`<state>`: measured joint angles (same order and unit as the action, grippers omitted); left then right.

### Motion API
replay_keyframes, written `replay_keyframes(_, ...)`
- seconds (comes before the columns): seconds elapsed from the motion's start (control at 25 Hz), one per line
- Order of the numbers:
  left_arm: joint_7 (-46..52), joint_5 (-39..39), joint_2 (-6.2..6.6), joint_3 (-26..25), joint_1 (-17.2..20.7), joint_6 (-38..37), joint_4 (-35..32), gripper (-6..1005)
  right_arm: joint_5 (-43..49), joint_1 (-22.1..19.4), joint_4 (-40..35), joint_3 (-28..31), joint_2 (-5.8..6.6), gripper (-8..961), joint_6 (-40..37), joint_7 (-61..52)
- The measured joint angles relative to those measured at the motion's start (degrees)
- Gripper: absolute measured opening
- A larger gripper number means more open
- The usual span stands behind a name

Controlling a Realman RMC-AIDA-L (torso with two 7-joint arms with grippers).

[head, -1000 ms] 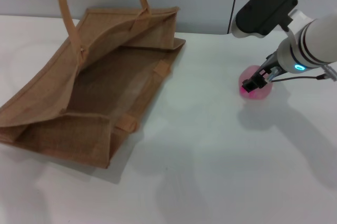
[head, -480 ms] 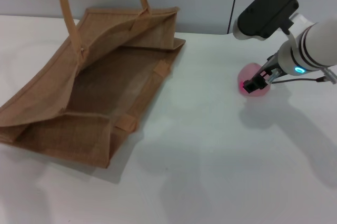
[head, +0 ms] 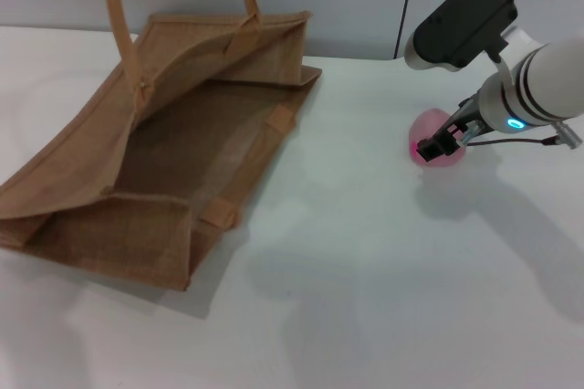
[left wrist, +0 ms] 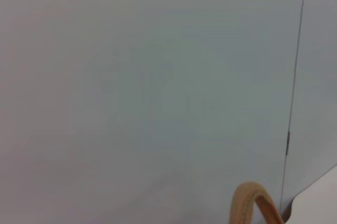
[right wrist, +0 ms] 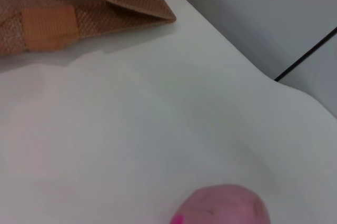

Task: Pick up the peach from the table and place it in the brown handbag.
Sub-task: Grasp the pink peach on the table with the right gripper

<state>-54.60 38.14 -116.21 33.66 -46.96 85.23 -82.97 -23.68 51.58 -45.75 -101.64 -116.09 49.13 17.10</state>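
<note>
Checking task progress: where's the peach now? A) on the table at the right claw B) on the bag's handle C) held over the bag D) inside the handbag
A: the peach sits on the white table at the right claw, apart from the brown handbag.

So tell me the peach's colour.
Pale pink with a brighter magenta blotch; the peach shows best in the right wrist view.

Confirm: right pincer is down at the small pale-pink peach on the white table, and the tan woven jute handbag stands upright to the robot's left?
Not quite. The tan woven jute handbag is not upright; the head view shows it lying on its side with its mouth open. The rest holds: the right pincer is down at the small pale-pink peach on the white table, with the bag to the robot's left.
</note>
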Motion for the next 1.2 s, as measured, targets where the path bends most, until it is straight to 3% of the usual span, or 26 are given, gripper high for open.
replay_keyframes(1.2, 0.0, 0.0, -0.07, 0.1, -0.6, 0.2, 0.3, 133, -6.2, 1.5, 6.8, 0.0, -0.05, 851, -5.0, 4.9)
